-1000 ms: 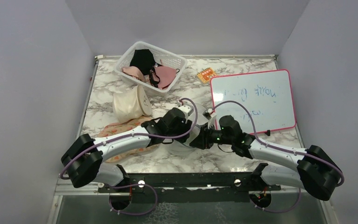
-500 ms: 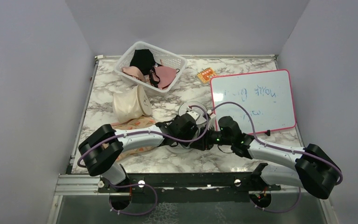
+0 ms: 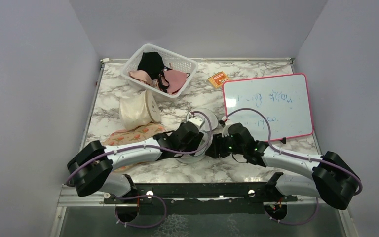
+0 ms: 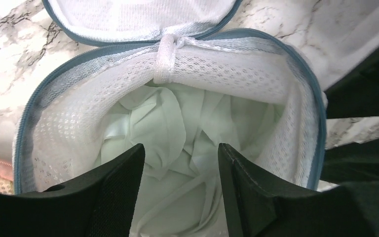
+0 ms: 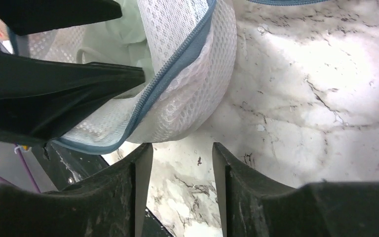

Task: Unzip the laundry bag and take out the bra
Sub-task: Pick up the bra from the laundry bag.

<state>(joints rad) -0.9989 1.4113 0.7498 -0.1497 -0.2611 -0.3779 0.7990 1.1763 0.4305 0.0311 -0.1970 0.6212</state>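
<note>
laundry bag [image 4: 237, 74]: you find it in the centre of the top view, between the two wrists, with the zip [image 5: 172, 69] undone and the lid [image 4: 143, 15] lying open toward the top of the frame.
bra [image 4: 177, 123]: pale green fabric, crumpled inside the bag, in the middle of the left wrist view.
left gripper [image 4: 180, 153]: your fingers are spread wide at the open mouth of the bag and hold nothing.
right gripper [image 5: 181, 148]: fingers apart, just beside the bag's outer wall, over the marble table [image 5: 301, 98], with nothing gripped.
</note>
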